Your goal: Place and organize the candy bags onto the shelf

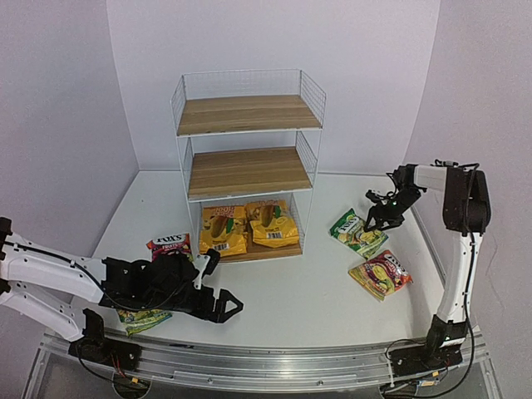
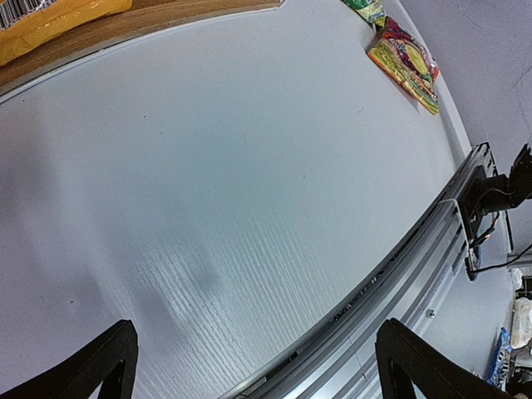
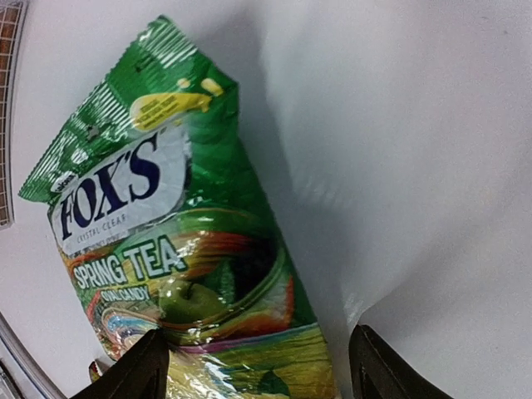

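The shelf (image 1: pixel 247 158) stands at the middle back. Two yellow candy bags (image 1: pixel 223 230) (image 1: pixel 273 224) lie on its bottom board. A red bag (image 1: pixel 170 243) lies left of the shelf. A green bag (image 1: pixel 141 320) is partly hidden under my left arm. My left gripper (image 1: pixel 226 284) is open and empty, low over bare table (image 2: pixel 258 366). On the right lie a green Fox's bag (image 1: pixel 356 233) and a red/pink bag (image 1: pixel 381 274). My right gripper (image 1: pixel 376 220) is open just above the green bag (image 3: pixel 166 216), its fingers (image 3: pixel 133 370) astride the bag's lower end.
The metal rail (image 1: pixel 266 362) runs along the near table edge and shows close in the left wrist view (image 2: pixel 399 266). The shelf's two upper boards hold nothing. White walls close in on both sides. The shelf's wire mesh (image 3: pixel 7 83) sits at the right wrist view's left edge.
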